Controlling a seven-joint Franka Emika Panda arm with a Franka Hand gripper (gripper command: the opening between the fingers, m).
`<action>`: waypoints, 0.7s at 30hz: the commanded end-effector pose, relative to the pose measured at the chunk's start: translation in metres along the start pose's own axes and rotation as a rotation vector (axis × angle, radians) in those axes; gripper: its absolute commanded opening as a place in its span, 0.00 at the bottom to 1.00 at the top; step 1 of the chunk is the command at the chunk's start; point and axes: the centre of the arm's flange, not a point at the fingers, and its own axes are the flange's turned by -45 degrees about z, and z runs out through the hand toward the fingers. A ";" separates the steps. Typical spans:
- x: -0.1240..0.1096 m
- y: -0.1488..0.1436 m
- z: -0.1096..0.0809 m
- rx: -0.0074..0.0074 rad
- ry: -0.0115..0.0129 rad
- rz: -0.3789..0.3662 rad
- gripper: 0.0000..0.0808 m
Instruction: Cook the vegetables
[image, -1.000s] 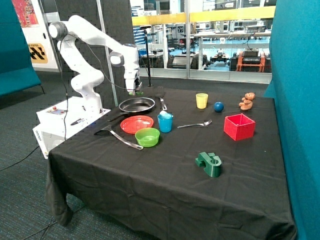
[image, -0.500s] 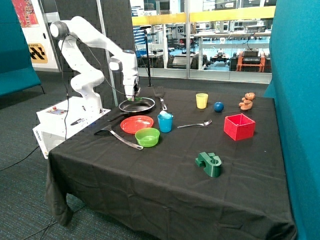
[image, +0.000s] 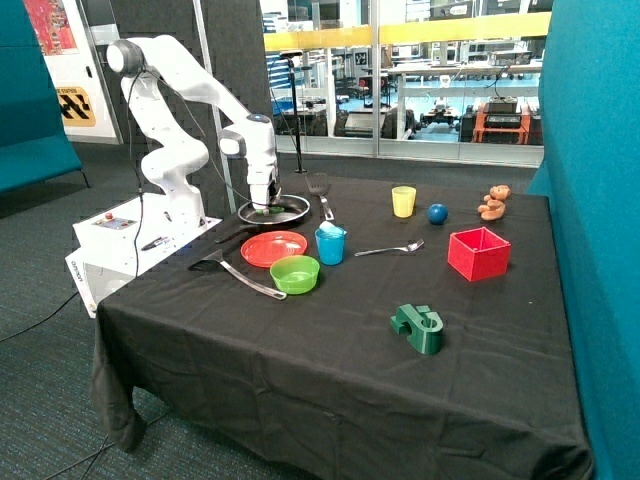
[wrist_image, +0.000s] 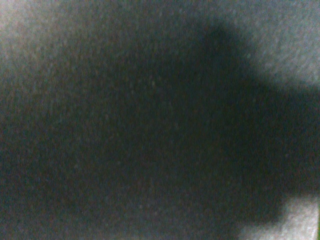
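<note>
My gripper (image: 266, 206) is lowered into the black frying pan (image: 293, 212) at the back of the table. It is shut on the bright green vegetable (image: 269, 211), which sits at its tip, at or just above the pan's bottom. A pale whitish piece (image: 330, 229) pokes out of the top of the blue cup (image: 329, 247) in front of the pan. The wrist view shows only a dark grey surface up close, and neither the fingers nor the vegetable can be made out there.
A red plate (image: 273, 248), a lime green bowl (image: 295, 274) and a black spatula (image: 232, 273) lie in front of the pan. A second spatula (image: 320, 190) lies beside the pan. Farther off are a yellow cup (image: 403, 201), blue ball (image: 437, 213), fork (image: 388, 249), red box (image: 478, 253) and dark green block (image: 417, 328).
The gripper has come down from above the pan's far rim into the pan, carrying the green vegetable with it. Nothing else on the table has moved.
</note>
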 end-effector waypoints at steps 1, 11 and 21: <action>-0.008 -0.008 0.009 -0.0012 0.0017 -0.005 0.02; -0.014 -0.012 0.002 -0.0012 0.0017 -0.018 0.57; -0.015 -0.012 -0.003 -0.0012 0.0017 -0.024 0.78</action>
